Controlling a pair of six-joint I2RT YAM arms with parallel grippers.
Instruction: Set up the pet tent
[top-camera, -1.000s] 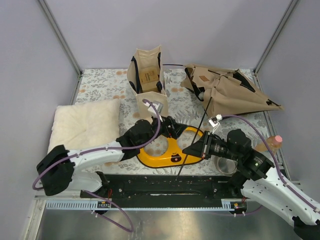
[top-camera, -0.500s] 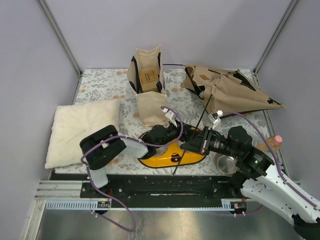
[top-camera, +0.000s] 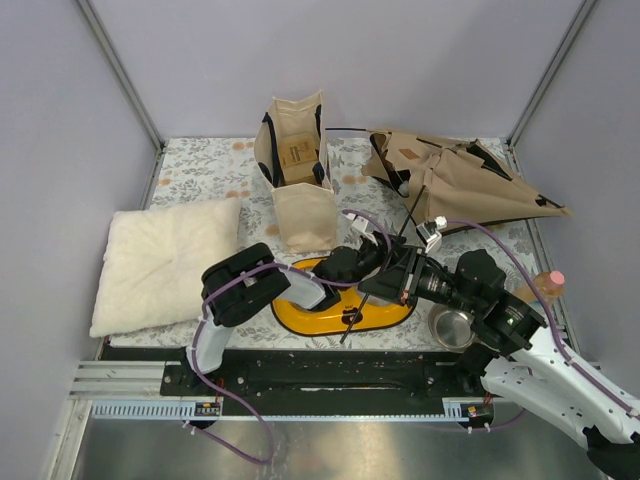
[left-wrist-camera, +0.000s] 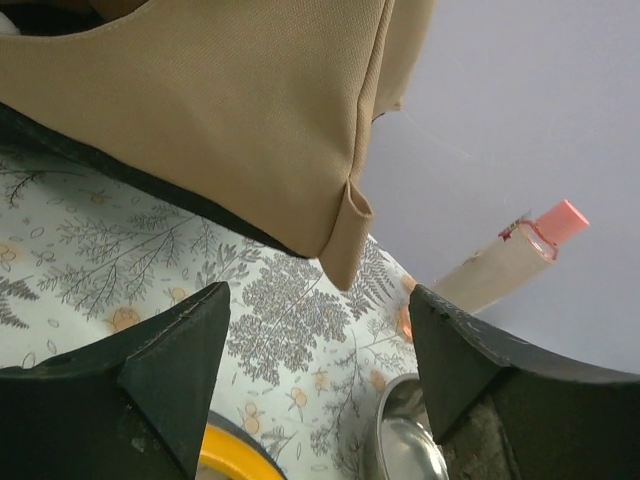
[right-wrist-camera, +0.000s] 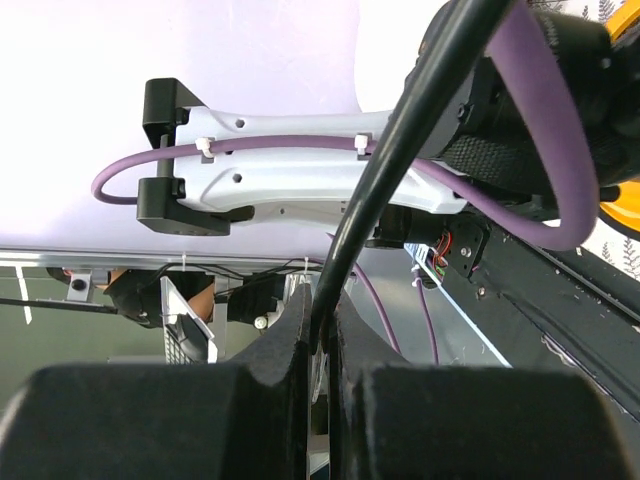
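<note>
The pet tent lies collapsed at the far right of the table, a heap of tan canvas. One thin black pole is held in the air, separate from it, on a long diagonal toward the near left, with its near tip over the yellow tray. The right gripper is pinched tight on that pole partway along, and the tent is far and right of it. The left gripper is spread wide and holds nothing (it sits just beside the right one, facing the canvas). The right arm is therefore the one placed to lift or swing the pole. The tote bag stands open with something flat and brown inside. The metal bowl looks empty.
</note>
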